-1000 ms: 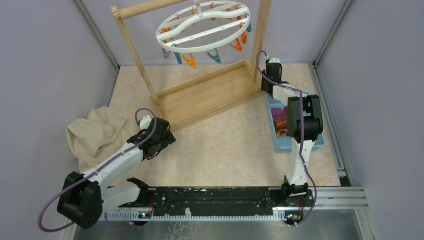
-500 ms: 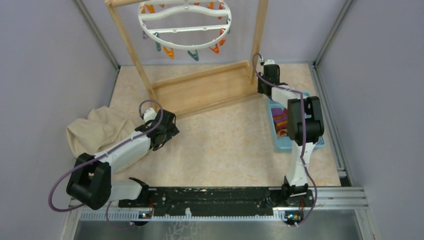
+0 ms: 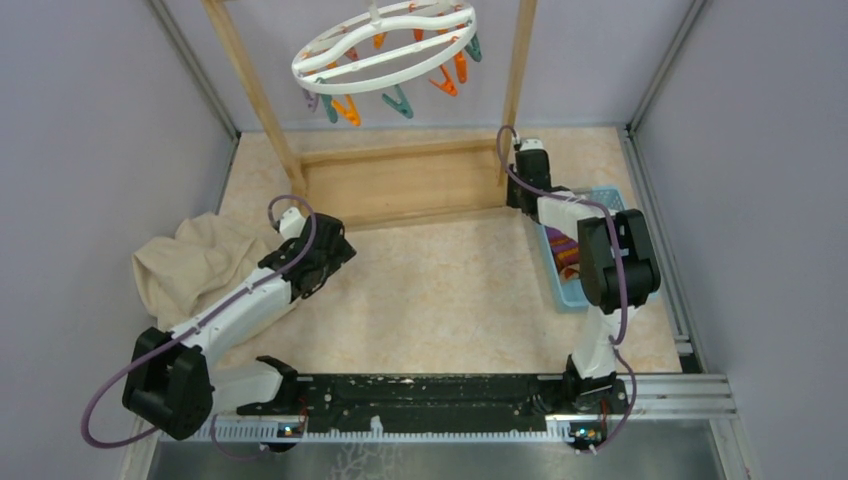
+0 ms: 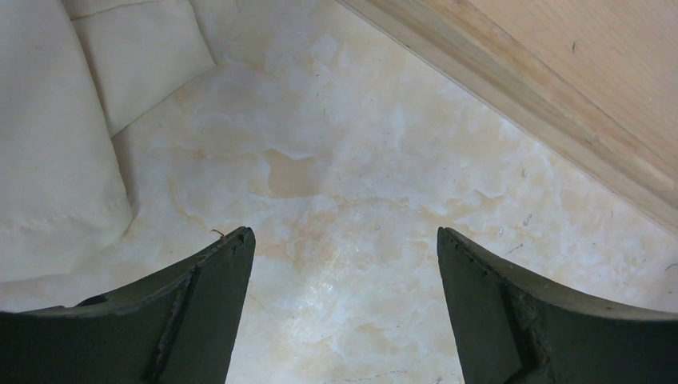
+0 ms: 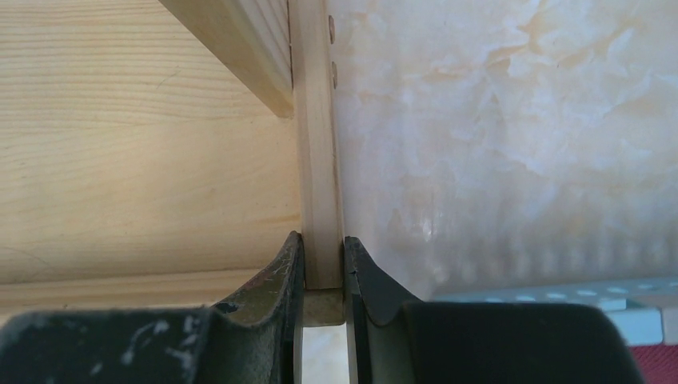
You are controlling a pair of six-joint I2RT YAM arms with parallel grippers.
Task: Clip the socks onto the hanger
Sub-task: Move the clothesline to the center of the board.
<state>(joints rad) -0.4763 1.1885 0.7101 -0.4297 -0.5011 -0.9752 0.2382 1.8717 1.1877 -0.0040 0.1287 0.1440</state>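
A beige cloth (image 3: 190, 265) lies bunched at the left edge of the worktop (image 3: 450, 290). Beside it the left end effector (image 4: 344, 236) hovers low, jaws spread wide and holding nothing. At the far edge the wooden stand (image 3: 400, 185) carries the white hanger (image 3: 385, 50), coloured clips (image 3: 345, 108) dangling. The right end effector (image 5: 324, 264) pinches a thin slat at the stand's right end. The socks (image 3: 563, 250) lie in a blue basket (image 3: 557, 282) by the right edge.
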